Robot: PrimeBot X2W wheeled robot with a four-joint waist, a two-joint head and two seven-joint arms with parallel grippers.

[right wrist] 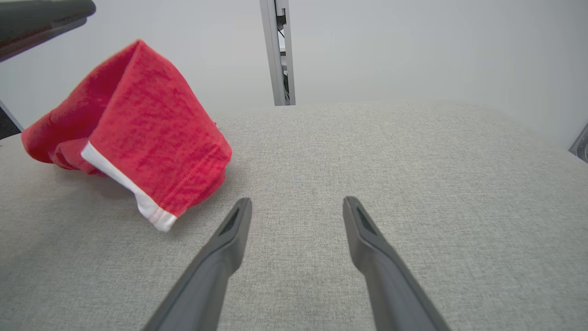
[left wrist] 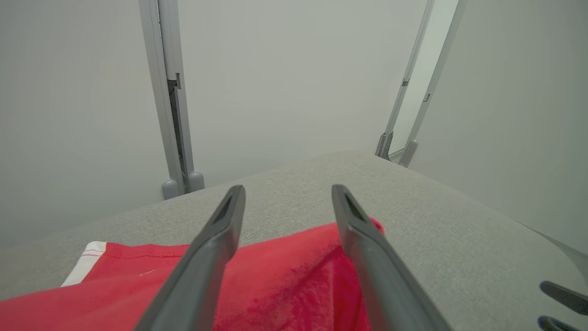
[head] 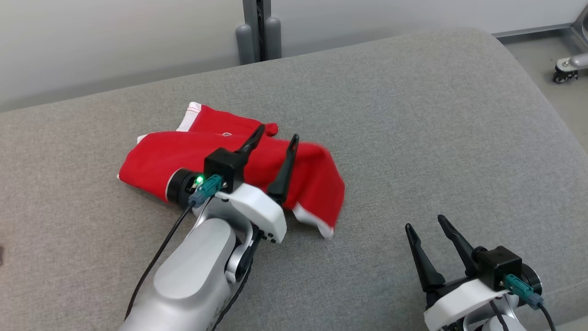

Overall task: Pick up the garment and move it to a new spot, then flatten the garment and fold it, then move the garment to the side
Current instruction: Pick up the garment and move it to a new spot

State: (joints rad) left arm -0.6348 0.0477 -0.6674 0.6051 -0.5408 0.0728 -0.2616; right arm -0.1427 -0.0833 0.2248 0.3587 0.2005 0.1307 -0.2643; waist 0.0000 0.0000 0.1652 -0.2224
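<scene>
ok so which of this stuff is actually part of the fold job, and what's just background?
Job: red garment with white trim; left gripper, open over it; right gripper, open; grey cloth-covered table top under it.
Just there: grey post; caster wheel.

Garment [head: 161,156] — bright red with white bands at its hems; table top — plain, faintly speckled grey weave; far wall [head: 115,46] pale grey.
</scene>
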